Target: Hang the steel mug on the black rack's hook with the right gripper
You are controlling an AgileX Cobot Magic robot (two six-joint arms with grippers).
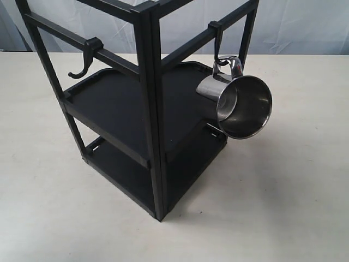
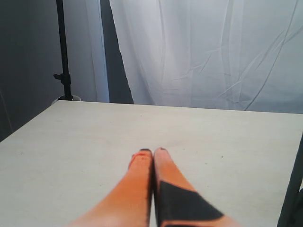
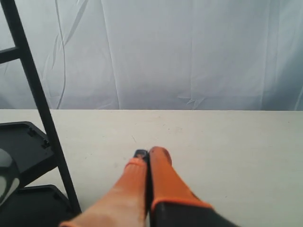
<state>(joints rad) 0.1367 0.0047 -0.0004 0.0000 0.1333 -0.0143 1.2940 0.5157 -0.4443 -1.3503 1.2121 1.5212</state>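
Note:
The steel mug (image 1: 240, 101) hangs by its looped handle from the hook (image 1: 217, 41) clipped to a crossbar on the right side of the black rack (image 1: 150, 109); its open mouth faces the camera. Neither gripper shows in the exterior view. My right gripper (image 3: 147, 153) is shut with nothing between its orange fingers, out over the bare table away from the mug. A blurred sliver of the mug (image 3: 7, 177) shows at that view's edge beside a rack post (image 3: 40, 104). My left gripper (image 2: 152, 152) is also shut and empty above the table.
A second black hook with a wide curved arm (image 1: 86, 61) hangs on the rack's left crossbar. The rack's two trays (image 1: 117, 106) carry nothing. White curtains back the pale table (image 1: 283, 207). A dark stand (image 2: 64, 52) rises behind the table in the left wrist view.

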